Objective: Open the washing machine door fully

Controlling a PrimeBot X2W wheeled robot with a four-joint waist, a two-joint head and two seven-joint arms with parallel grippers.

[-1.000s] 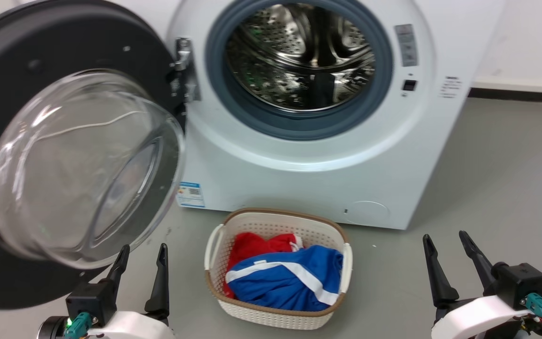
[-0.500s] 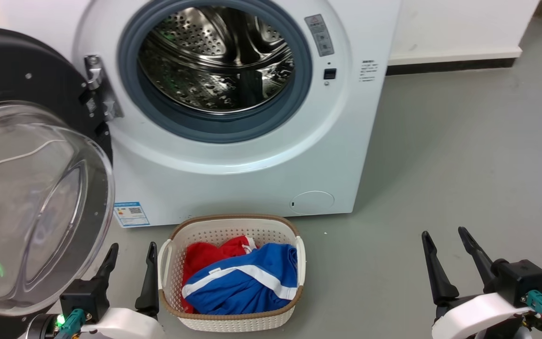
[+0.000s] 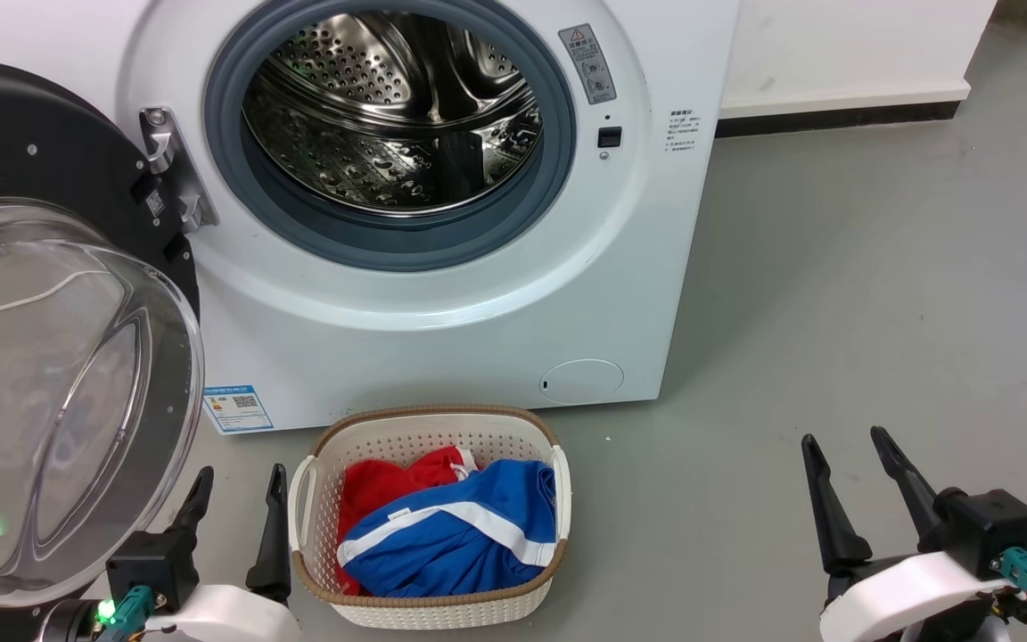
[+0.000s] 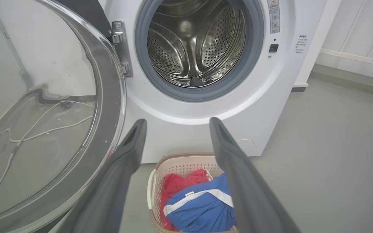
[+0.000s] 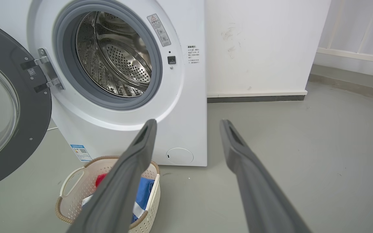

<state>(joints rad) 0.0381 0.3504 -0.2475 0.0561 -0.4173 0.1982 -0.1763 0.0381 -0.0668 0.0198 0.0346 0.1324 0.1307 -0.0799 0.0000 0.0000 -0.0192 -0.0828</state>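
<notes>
The washing machine door [image 3: 32, 134], a glossy black disc with a bulging clear glass bowl [image 3: 50, 401], stands swung wide open on its hinge [image 3: 161, 169] at the left of the white washing machine [image 3: 442, 339]. The steel drum [image 3: 389, 116] is exposed. My left gripper [image 3: 242, 473] is open and holds nothing. It sits low, just right of the glass bowl and apart from it. In the left wrist view the door [image 4: 108, 106] is left of my open left gripper [image 4: 177, 120]. My right gripper [image 3: 842, 437] is open over the bare floor, far from the door [image 5: 28, 106].
A white basket [image 3: 433, 415] holding red and blue clothes [image 3: 451, 526] stands on the grey floor in front of the machine, between my grippers. A white wall with a dark skirting [image 3: 834, 116] runs at the right. Open floor [image 3: 834, 294] lies right of the machine.
The whole head picture has shifted left, so the camera has turned right. The door stays swung open. Both grippers stay open in the lower corners.
</notes>
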